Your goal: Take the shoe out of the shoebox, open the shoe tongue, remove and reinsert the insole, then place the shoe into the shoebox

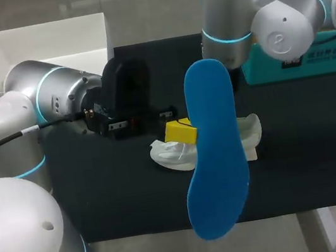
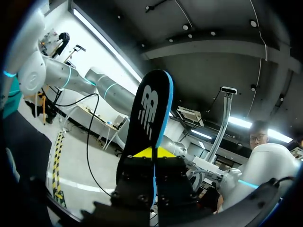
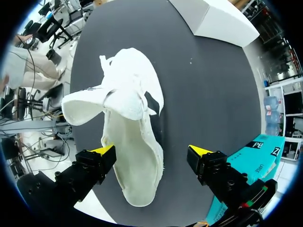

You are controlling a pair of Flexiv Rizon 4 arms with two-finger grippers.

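1. While the insole (image 1: 214, 157) is out of the shoe, my left end effector (image 1: 182, 132) is clamped on it. Yellow tips pinch it from both sides, and most of its length sticks out past the fingers. It is held in the air over the middle of the worktop (image 1: 302, 162), blue face toward the head camera, dark underside toward the left wrist camera.
2. Shoe (image 3: 135, 142) is white and sits sole down near the worktop's middle, under the raised insole. Tongue is flopped open and the opening faces up. My read is that it sits this way so the insole can go back in.
3. Right end effector (image 3: 152, 151) hangs above the shoe with fingers wide, one either side of the heel half. I see no contact. It is probably staged there to steady the shoe.
4. Shoebox (image 1: 46, 40) is white and open at the far left corner, well apart from the shoe, waiting for the last step.
5. Teal box (image 1: 299, 63) is at the far right edge beside my right arm and has no part in this step.
6. Stage, as I judge it: removal is done, reinsertion comes next, boxing is not yet done. The insole needs tipping one end down into the opening. The risk is that it buckles or snags on the tongue or collar.
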